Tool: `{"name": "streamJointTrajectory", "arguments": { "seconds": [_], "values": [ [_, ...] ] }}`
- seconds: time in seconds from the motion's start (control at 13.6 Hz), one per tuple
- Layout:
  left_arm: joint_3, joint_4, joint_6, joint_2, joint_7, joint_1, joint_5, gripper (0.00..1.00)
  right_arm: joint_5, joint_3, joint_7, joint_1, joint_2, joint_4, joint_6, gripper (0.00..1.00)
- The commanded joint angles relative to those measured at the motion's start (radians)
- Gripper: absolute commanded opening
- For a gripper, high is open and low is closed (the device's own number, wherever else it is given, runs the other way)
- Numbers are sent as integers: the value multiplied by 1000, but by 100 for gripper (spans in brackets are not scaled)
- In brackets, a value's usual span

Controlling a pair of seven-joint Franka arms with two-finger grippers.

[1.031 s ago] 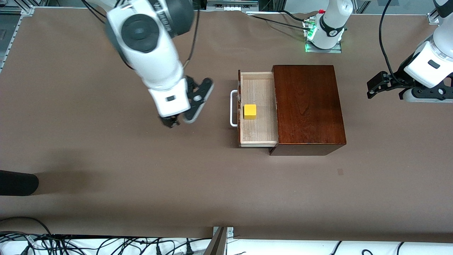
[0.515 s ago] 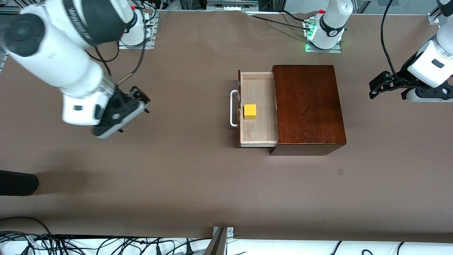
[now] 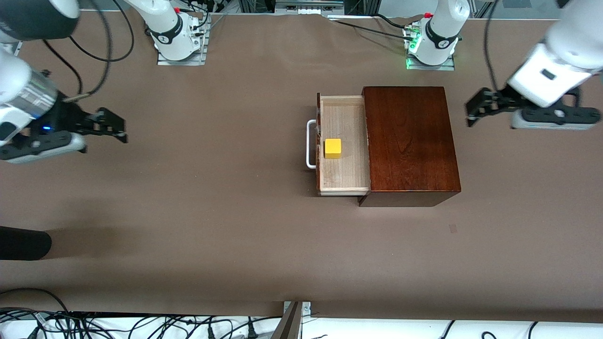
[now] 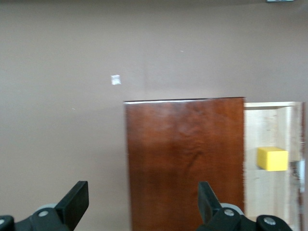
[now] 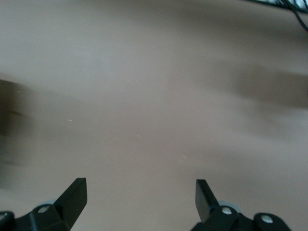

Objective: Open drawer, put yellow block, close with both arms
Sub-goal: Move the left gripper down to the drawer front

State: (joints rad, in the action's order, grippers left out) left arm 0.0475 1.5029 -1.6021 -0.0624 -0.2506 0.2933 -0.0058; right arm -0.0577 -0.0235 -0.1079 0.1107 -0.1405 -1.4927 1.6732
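The drawer stands pulled out of the dark-brown wooden box, its white handle toward the right arm's end. The yellow block lies on the pale drawer floor, close to the drawer front. My left gripper hovers open and empty beside the box at the left arm's end. Its wrist view shows the gripper facing the box, with the block in the drawer. My right gripper hangs open and empty over bare table at the right arm's end; its wrist view, with the gripper, holds mostly tabletop.
A dark rounded object juts in at the table edge on the right arm's end, nearer the camera. Cables run along the near edge. The arm bases stand along the table's edge farthest from the camera.
The right arm has swung away from the drawer to its own end of the table. The left gripper has shifted a little toward the box. Drawer and block have not moved.
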Motion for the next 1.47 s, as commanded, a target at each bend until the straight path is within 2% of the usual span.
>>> {"name": "streamJointTrajectory", "arguments": {
  "seconds": [0.0, 0.22, 0.44, 0.66, 0.88, 1.25, 1.4],
  "values": [
    [-66, -64, 33, -53, -151, 21, -37, 100, 19, -54, 28, -9, 82, -107, 5, 100],
    [-158, -75, 31, -86, -358, 52, -39, 100, 35, -102, 30, -14, 102, -112, -52, 100],
    [-212, -122, 31, -161, -571, 110, -39, 100, 55, -108, 30, -14, 107, -118, -55, 100],
    [-212, -179, 24, -247, -787, 237, -40, 100, 67, -111, 28, -14, 95, -112, -56, 100],
    [-212, -286, 22, -370, -987, 326, -42, 100, 67, -112, 25, -14, 72, -109, -55, 100],
    [-202, -351, -148, -537, -1280, 446, -40, 100, 65, -112, 25, -16, 67, -109, -56, 100],
    [-201, -406, -179, -611, -1361, 464, -40, 100, 64, -112, 28, -16, 67, -109, -56, 100]
  ]
}}
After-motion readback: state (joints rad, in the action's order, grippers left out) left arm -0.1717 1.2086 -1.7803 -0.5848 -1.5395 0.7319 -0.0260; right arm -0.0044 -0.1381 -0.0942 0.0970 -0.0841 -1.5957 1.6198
